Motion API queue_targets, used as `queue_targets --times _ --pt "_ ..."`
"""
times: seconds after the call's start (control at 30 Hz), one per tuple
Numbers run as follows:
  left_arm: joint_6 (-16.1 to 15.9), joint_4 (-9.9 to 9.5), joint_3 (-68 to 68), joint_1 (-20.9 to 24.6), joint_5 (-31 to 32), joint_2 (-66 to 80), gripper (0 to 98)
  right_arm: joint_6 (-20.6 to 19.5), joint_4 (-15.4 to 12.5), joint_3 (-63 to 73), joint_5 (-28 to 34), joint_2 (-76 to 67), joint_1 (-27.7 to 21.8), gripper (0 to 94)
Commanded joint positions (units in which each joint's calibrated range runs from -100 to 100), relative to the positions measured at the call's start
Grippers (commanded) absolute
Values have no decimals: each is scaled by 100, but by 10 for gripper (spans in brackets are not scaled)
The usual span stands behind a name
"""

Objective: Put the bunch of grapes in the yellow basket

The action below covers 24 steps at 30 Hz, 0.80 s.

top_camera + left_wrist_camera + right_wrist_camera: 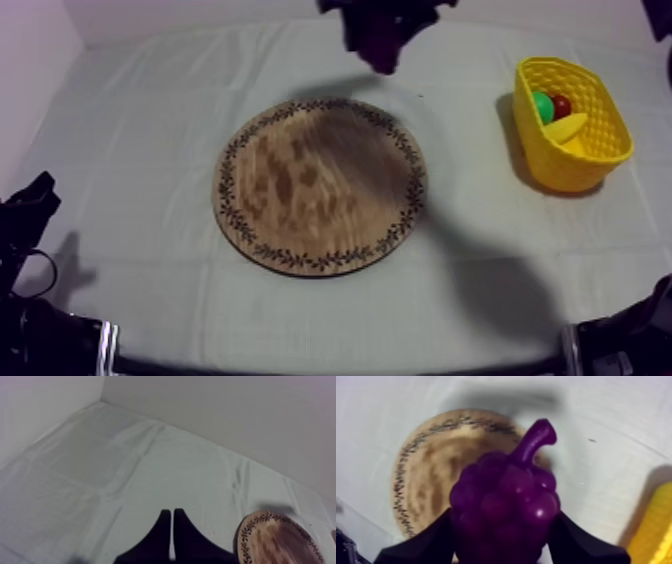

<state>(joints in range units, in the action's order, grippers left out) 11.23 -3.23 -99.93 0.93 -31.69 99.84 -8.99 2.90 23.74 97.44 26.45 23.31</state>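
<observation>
While right pincer (503, 543) clamps the bunch of grapes (506, 501) clear of the wooden board (318, 185), yellow basket (600, 150) drop pending; left pincer (172, 526) together.

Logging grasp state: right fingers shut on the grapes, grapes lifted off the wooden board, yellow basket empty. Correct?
One error: the yellow basket is not empty. The top view shows a banana, a small red fruit and a green fruit in it. The rest stands: right fingers shut on the grapes, lifted off the wooden board.
</observation>
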Motion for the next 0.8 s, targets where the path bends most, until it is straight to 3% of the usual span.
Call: queue_targets --times 0.0,0.33,0.77 --pt "-2 -2 4 -2 0 -1 0 88 57 -474 -24 -265 -283 357" --pt "-2 -2 4 -2 0 -1 0 504 207 -2134 -298 -1217 -1405 369" --pt "-2 -2 4 -2 0 -1 0 963 494 -2996 -562 -1712 -2545 385"
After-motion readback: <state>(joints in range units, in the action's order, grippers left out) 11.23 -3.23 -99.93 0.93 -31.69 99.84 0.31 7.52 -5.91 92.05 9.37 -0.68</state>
